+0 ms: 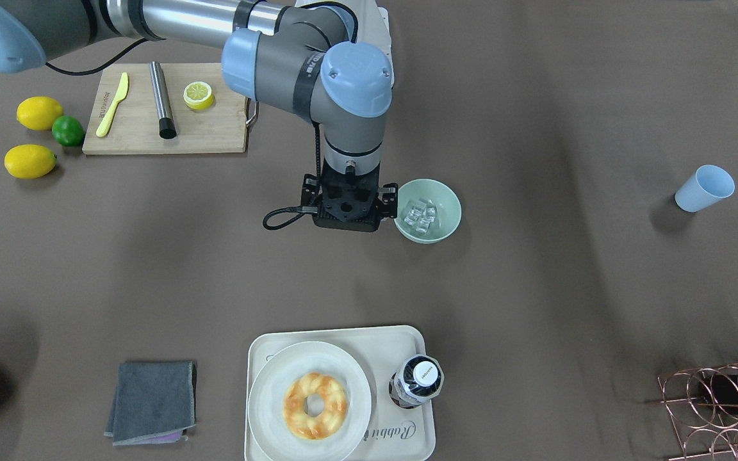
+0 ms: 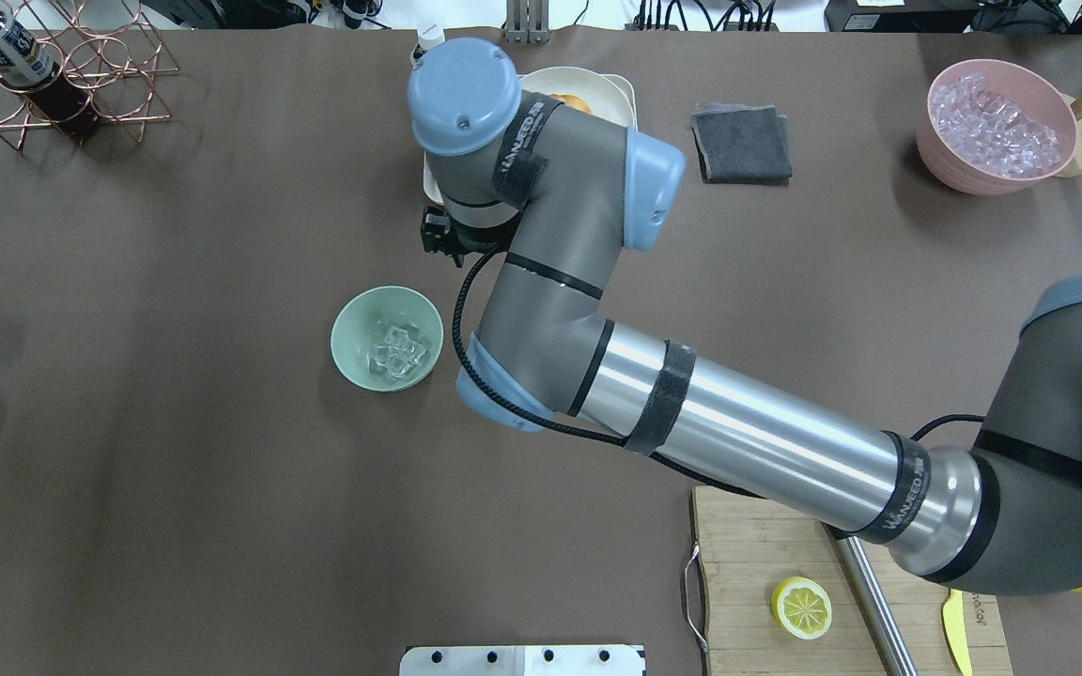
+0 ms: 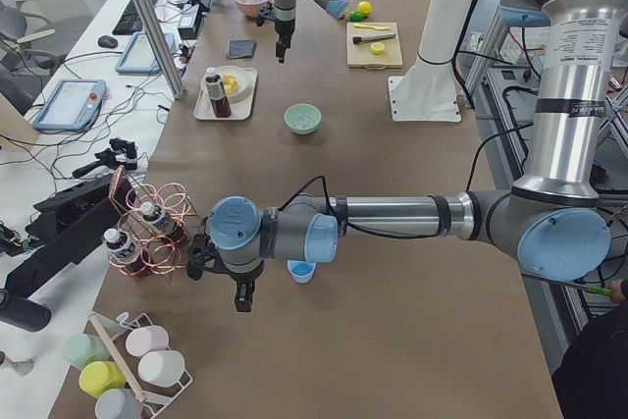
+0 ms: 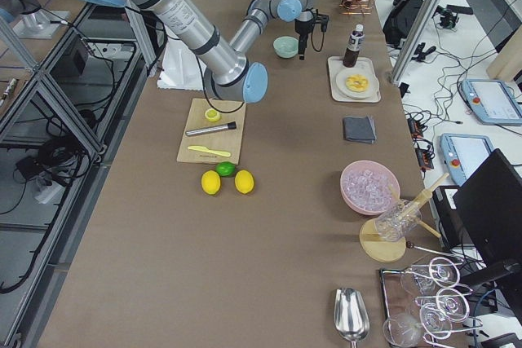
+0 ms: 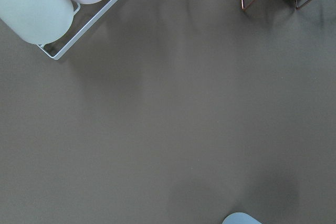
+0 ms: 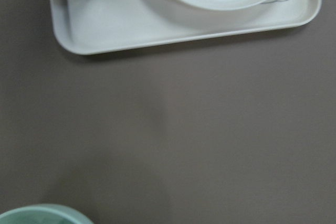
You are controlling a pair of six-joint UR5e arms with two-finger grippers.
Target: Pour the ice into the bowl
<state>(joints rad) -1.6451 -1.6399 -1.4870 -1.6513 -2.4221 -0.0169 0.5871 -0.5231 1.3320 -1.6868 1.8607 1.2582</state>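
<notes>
Pale green bowl mid-table holds clear ice cubes. Right gripper hangs just beside it, at nine o'clock seen from the front; how open it or the left gripper is cannot be told

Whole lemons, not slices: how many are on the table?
2. The lemon nearer the robot lies left of the cutting board in the front-facing view. The second lemon lies just below it there, a lime beside both. None seems hidden.

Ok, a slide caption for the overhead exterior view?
Ice cubes in the mint-green bowl, right arm beside it.
</notes>
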